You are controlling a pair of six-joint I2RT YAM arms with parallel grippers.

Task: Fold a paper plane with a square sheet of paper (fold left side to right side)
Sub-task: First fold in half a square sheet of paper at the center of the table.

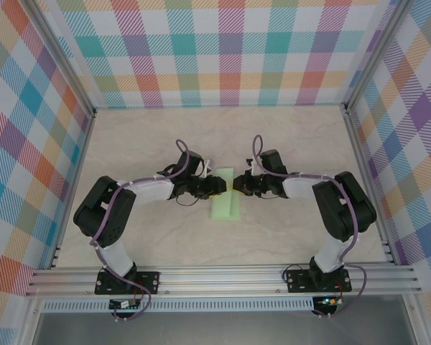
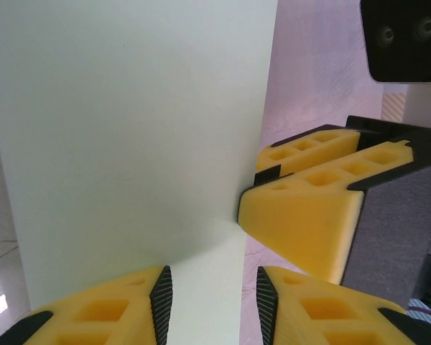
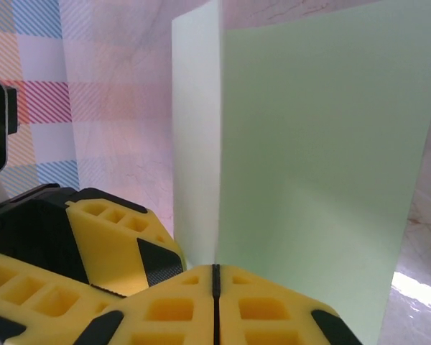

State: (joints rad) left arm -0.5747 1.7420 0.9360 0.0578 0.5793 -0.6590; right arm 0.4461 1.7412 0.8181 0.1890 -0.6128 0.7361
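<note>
The square sheet of paper [image 1: 225, 198] is pale green and lies at mid-table, folded over into a narrow upright strip. In the right wrist view its upper layer [image 2: 129, 129] rises off the lower one. My right gripper [image 3: 215, 277] is shut on the free edge of that layer, at the sheet's right side [image 1: 237, 185]. My left gripper [image 2: 214, 305] [image 1: 219, 185] stands open over the sheet's near strip, one finger on the paper and one beyond its edge, just left of the right gripper. The right fingers [image 2: 302, 215] touch the paper's edge. A paper plane is out of view.
The beige marbled table [image 1: 165, 136] is walled by checked panels on three sides. An aluminium rail [image 1: 223, 277] runs along the near edge and carries both arm bases.
</note>
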